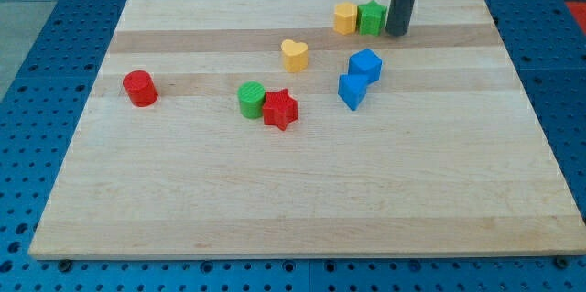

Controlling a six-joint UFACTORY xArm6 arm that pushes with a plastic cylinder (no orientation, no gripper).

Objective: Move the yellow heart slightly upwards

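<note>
The yellow heart [294, 55] lies on the wooden board [302, 191] a little above the board's middle. My tip [397, 31] rests near the view's top, to the right of the heart and higher. It stands right beside the green block [371, 18], on that block's right. A yellow block [345, 17] touches the green block's left side.
Two blue blocks [365, 65] [352, 91] sit right of the heart, lower than my tip. A green cylinder [251, 100] and a red star [280, 109] touch below the heart. A red cylinder [140, 88] is at the view's left.
</note>
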